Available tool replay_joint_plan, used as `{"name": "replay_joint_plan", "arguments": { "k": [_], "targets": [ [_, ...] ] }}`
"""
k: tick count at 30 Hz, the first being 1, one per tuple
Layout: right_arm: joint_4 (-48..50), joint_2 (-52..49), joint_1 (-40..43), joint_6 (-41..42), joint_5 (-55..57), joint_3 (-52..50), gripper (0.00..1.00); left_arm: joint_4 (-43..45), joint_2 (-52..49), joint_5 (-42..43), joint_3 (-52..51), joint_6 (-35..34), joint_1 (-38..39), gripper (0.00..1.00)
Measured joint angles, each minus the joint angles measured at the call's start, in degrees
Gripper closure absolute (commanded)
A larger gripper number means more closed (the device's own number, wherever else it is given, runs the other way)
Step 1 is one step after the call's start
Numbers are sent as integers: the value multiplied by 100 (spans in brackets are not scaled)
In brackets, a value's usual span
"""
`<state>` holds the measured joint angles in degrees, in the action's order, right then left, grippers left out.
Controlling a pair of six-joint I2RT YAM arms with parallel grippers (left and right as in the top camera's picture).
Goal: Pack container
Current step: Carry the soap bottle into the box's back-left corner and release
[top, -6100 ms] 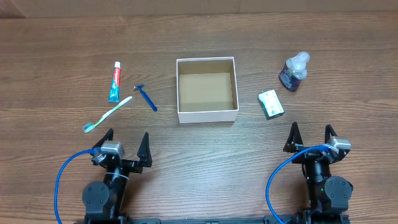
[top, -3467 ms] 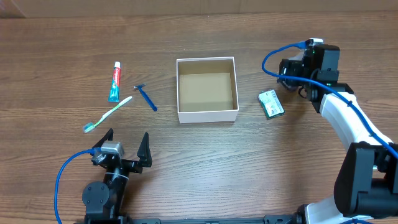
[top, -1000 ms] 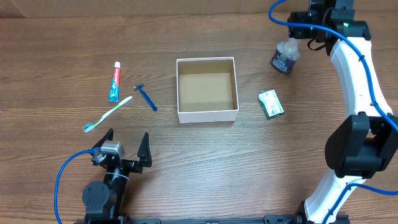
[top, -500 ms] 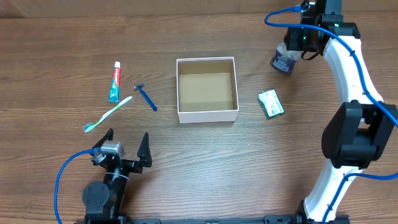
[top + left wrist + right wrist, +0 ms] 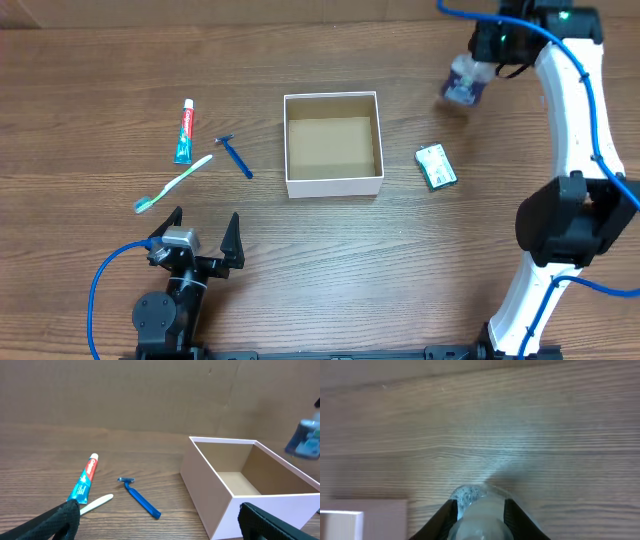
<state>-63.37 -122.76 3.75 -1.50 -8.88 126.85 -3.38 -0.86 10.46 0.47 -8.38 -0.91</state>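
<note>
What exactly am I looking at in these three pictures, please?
These are two robot arms at a wooden table, each ending in a two-fingered hand. One picture looks down from above; the other two come from cameras on the wrists. The left hand rests open at the near side, holding nothing. The right hand is shut on a small blue bottle at the far side; its wrist camera shows the fingers either side of it. In the middle sits an empty open box. Left of it lie a toothpaste tube, a blue razor and a toothbrush; right of it, a green packet.
</note>
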Motion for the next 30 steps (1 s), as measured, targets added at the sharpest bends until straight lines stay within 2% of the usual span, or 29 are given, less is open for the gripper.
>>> {"name": "replay_joint_plan", "arguments": {
  "k": [3, 10, 15, 20, 23, 26, 30],
  "targets": [
    [-483, 0, 2, 107, -306, 627, 70, -4, 0, -20, 0, 2, 0, 0],
    [-1735, 0, -61, 192, -2251, 1582, 72, -2, 0, -17, 0, 0, 0, 0],
    [-2262, 0, -804, 138, -2461, 1624, 72, -4, 0, -17, 0, 0, 0, 0],
    [-2267, 0, -2070, 149, -2063, 1624, 72, -2, 0, -17, 0, 0, 0, 0],
    [-2079, 0, -2675, 245, -1252, 1626, 72, -2, 0, -17, 0, 0, 0, 0],
    [-1696, 0, -2979, 439, -514, 1626, 72, -2, 0, -17, 0, 0, 0, 0],
    [-1283, -66, -3010, 713, -61, 1626, 71, -2, 0, -17, 0, 0, 0, 0]
  ]
}}
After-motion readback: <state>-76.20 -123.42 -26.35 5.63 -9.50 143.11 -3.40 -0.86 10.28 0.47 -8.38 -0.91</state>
